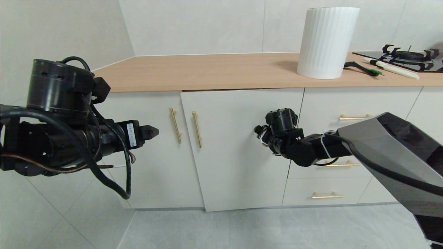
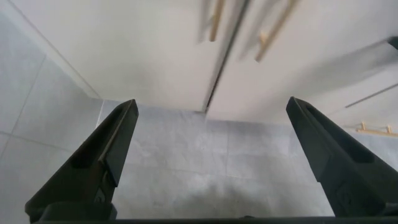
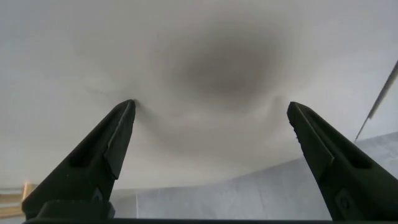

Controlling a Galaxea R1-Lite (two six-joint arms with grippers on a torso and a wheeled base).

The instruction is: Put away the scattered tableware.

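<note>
On the wooden counter (image 1: 207, 71), at the far right, lie a black-handled utensil (image 1: 358, 66) and a long white utensil (image 1: 392, 68) with a green piece beside it. My right gripper (image 1: 259, 133) is held against the face of the middle cabinet door (image 1: 242, 152). In the right wrist view it (image 3: 211, 106) is open, with the white door (image 3: 205, 68) close in front. My left gripper (image 1: 154, 132) hangs in front of the left cabinet door (image 1: 152, 173). It (image 2: 211, 106) is open and holds nothing.
A tall white ribbed container (image 1: 327, 41) stands on the counter, with a gas burner (image 1: 412, 55) beyond it. Gold handles (image 1: 196, 129) mark the doors and drawers (image 1: 353, 117). The middle door stands slightly out from its neighbours. Grey tiled floor (image 1: 242, 228) lies below.
</note>
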